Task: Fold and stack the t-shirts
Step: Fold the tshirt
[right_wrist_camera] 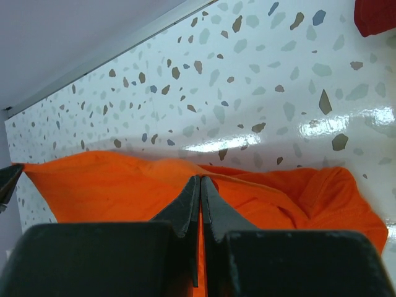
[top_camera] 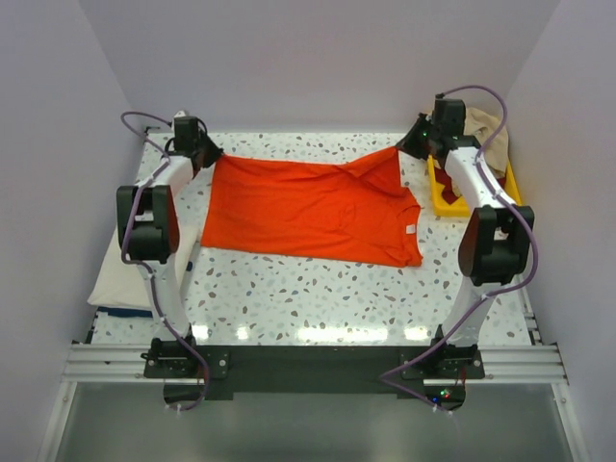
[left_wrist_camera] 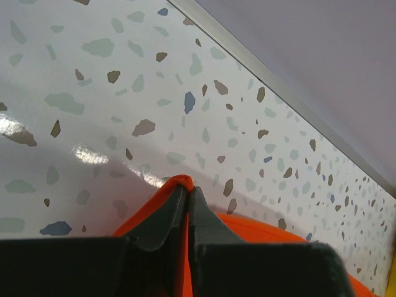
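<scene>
A yellow tray (top_camera: 441, 200) sits on the speckled table (top_camera: 318, 289), near its right edge.

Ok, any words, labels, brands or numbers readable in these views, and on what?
None can be read.
The small white tag on the orange t-shirt: too small to tell if it carries print.
The table and yellow tray: no lettering visible.

The left arm (top_camera: 171, 279) and the right arm (top_camera: 469, 308) are built of white links, which are joined by bulky black joint housings (top_camera: 146, 223). A purple cable (top_camera: 144, 117) is led along each arm. Each arm is seated on a black base plate (top_camera: 188, 362). The left tool (left_wrist_camera: 186, 187) and the right tool (right_wrist_camera: 200, 179) are made of dark matte fingers, tapered to thin tips.
</scene>
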### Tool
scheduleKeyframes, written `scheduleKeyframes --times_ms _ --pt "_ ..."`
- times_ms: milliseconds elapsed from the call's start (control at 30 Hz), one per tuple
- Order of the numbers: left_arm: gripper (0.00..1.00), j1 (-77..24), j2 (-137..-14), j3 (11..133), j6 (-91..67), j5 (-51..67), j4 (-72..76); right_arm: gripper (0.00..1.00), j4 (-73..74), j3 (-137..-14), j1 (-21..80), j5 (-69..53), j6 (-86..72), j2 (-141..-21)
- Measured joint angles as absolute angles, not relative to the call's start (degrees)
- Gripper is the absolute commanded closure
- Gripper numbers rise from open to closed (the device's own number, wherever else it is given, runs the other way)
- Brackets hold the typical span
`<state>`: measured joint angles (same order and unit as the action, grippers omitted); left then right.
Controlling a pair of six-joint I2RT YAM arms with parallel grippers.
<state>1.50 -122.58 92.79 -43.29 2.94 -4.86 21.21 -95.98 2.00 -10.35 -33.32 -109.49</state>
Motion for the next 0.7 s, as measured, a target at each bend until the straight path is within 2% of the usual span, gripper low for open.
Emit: scheduleKeyframes --times_ms 267,700 --pt "1.00 1.50 -123.09 92.16 -43.29 4.60 -3.46 1.00 20.97 -94.28 1.74 -11.53 -33.01 -108.73" --pt "1.00 2.96 -118.32 81.38 -43.29 5.78 -2.52 1.00 19.92 -76.71 1.76 -12.67 -33.67 -96.57"
